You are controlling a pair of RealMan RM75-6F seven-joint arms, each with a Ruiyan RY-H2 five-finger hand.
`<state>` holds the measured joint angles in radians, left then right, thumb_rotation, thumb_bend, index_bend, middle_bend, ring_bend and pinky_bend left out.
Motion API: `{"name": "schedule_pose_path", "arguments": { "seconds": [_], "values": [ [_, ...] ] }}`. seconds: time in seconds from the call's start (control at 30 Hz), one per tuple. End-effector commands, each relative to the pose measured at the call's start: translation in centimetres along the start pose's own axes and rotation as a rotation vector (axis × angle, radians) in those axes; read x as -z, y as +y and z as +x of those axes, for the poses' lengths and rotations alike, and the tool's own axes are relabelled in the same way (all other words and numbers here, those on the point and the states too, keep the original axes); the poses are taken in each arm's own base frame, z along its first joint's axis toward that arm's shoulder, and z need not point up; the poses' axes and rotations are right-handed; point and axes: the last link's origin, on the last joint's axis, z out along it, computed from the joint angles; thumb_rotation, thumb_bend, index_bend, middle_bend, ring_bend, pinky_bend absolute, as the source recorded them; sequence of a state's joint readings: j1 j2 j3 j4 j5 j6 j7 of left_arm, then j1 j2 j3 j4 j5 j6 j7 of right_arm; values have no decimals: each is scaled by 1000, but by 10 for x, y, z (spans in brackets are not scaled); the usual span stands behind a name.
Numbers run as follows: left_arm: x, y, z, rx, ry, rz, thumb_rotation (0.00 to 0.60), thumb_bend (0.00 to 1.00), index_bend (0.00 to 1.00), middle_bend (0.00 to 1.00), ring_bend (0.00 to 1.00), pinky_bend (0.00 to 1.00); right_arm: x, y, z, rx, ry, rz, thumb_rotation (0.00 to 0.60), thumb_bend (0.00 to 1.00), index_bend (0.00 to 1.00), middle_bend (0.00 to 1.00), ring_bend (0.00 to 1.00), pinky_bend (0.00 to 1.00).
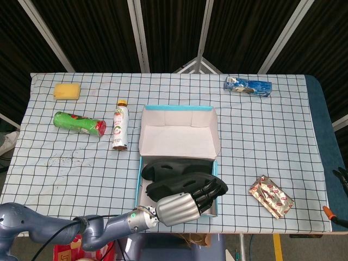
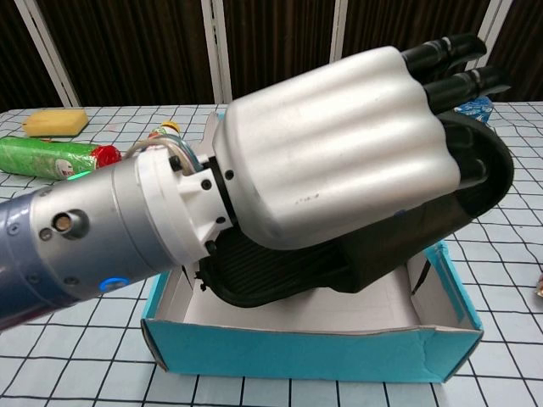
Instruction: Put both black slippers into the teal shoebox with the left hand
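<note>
Almost done: one slipper [image 1: 173,168] lies in the teal shoebox [image 2: 314,352] near the table's front edge; the left hand [image 1: 175,207] fingers [image 1: 206,191] clasp the second slipper [image 1: 185,186] above it, unreleased.

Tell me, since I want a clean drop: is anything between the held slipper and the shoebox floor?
Yes. The first slipper already lies inside the teal shoebox, partly beneath the slipper that the left robot hand holds.

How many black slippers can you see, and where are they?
2. One black slipper lies inside the teal shoebox at its far side. The second slipper is in front of it, held by the left robot hand over the box.
</note>
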<state>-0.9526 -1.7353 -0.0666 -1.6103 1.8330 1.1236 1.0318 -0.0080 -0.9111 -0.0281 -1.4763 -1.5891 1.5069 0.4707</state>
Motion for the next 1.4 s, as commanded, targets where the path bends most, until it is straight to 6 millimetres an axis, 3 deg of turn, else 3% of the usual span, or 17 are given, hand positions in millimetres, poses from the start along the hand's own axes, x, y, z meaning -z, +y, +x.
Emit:
{"name": "schedule_pose_path", "arguments": {
  "seconds": [0.03,0.87,1.4],
  "values": [
    [0,2,-2,8,-4,0,600,402,522,509,61,63,0,0,0,0,0,1,600,311,62,20,0,10],
    [21,31,-30,63,-122,-113,600,402,520,497,61,61,0,2,1,-5,7,-10,600,311,62,20,0,8],
    [30,42,-42,110,-214,-163,600,402,457,407,52,61,0,2,0,-1,4,-10,600,310,62,20,0,1]
  ]
}}
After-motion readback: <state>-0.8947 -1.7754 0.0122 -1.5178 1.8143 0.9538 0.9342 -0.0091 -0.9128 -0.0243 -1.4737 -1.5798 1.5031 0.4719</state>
